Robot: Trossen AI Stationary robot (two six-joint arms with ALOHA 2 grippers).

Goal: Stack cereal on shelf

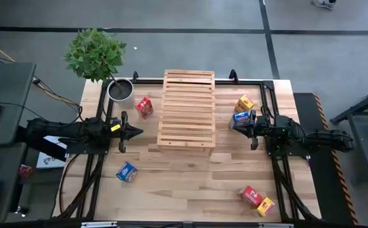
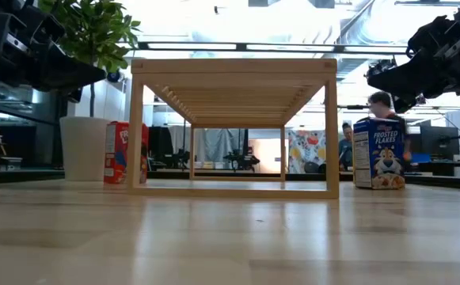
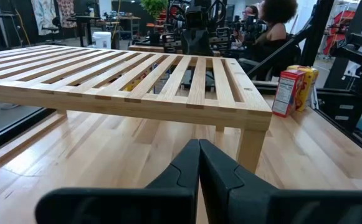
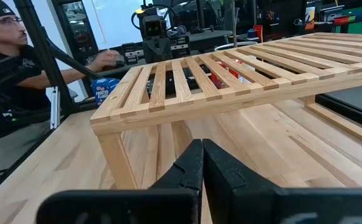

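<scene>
The slatted wooden shelf (image 1: 187,111) stands on its legs mid-table. Several small cereal boxes are spread around it. A red box (image 1: 144,106) stands upright left of the shelf, and a blue one (image 1: 126,171) lies near the front left. A blue box (image 2: 380,153) stands upright right of the shelf, with a yellow one (image 1: 245,103) behind it. A red box (image 1: 251,196) and a yellow box (image 1: 266,206) sit at the front right. My left gripper (image 1: 139,132) hovers shut left of the shelf. My right gripper (image 1: 233,126) hovers shut right of it, beside the blue box.
A potted plant (image 1: 120,90) stands at the table's far left corner. Black rails (image 1: 269,95) run along the table's edges. Open tabletop (image 1: 190,180) lies in front of the shelf. People sit beyond the table, one showing in the right wrist view (image 4: 6,68).
</scene>
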